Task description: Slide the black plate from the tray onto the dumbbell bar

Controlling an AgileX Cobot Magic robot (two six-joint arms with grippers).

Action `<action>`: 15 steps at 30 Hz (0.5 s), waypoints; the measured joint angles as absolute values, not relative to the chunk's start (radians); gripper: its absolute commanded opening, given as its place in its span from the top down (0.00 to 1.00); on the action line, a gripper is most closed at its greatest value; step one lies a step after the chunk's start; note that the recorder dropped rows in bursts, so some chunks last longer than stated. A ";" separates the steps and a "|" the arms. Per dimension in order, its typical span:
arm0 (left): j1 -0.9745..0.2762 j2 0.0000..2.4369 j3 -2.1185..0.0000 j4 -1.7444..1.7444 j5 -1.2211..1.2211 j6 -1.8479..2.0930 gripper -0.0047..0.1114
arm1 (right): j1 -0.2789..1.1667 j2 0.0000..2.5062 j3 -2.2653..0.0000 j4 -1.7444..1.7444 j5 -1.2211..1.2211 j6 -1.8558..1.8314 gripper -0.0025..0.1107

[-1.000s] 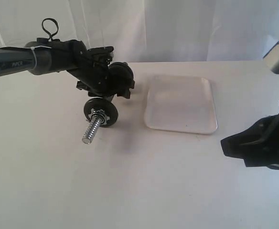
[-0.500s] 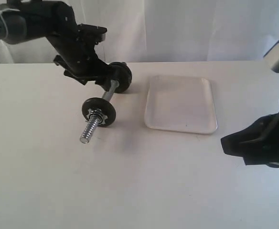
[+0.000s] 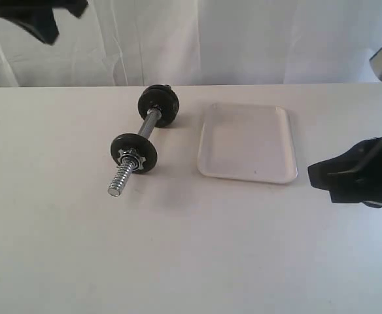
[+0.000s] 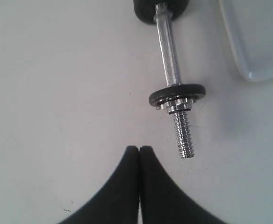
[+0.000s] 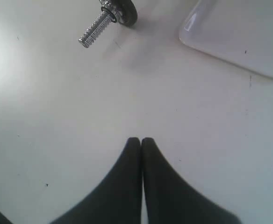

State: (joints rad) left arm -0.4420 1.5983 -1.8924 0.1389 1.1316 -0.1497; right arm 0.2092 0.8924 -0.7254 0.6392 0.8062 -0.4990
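The dumbbell bar [image 3: 148, 126] lies on the white table, left of the tray [image 3: 246, 142], which holds nothing. One black plate [image 3: 133, 152] sits on the bar behind a silver collar nut, near the bare threaded end [image 3: 120, 181]. More black discs [image 3: 158, 104] sit at the far end; which one came from the tray I cannot tell. My left gripper [image 4: 140, 148] is shut and empty, high above the table with the bar [image 4: 168, 51] beyond its tips. My right gripper [image 5: 141, 139] is shut and empty over bare table, short of the tray [image 5: 239, 32].
The left arm [image 3: 37, 16] shows only at the upper left corner, against the white curtain. The right arm [image 3: 354, 173] hangs at the right edge, next to the tray. White table surrounds the bar and tray.
The left arm has lifted off the bar's far end and drawn back up to the upper left, its gripper closing from open. The bar stays on the table. The right arm barely moved.
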 measured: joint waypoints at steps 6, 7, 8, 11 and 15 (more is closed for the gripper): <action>-0.442 1.344 -1.835 0.139 1.132 -0.194 0.96 | 0.209 0.892 -0.725 0.637 0.805 -0.499 0.98; -0.442 1.308 -1.814 0.139 1.132 -0.202 0.96 | 0.209 0.892 -0.725 0.637 0.805 -0.499 0.98; -0.442 1.255 -1.778 0.139 1.132 -0.213 0.96 | 0.209 0.892 -0.725 0.637 0.805 -0.499 0.98; -0.442 1.144 -1.681 0.128 1.132 -0.230 0.96 | 0.209 0.892 -0.725 0.636 0.804 -0.499 0.98; -0.442 1.014 -1.513 0.051 1.132 -0.238 0.96 | 0.209 0.892 -0.725 0.636 0.804 -0.499 0.98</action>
State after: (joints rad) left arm -0.4420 1.0140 -1.5133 0.0508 1.1316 -0.2384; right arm 0.2092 0.8924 -0.7254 0.6364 0.8037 -0.4990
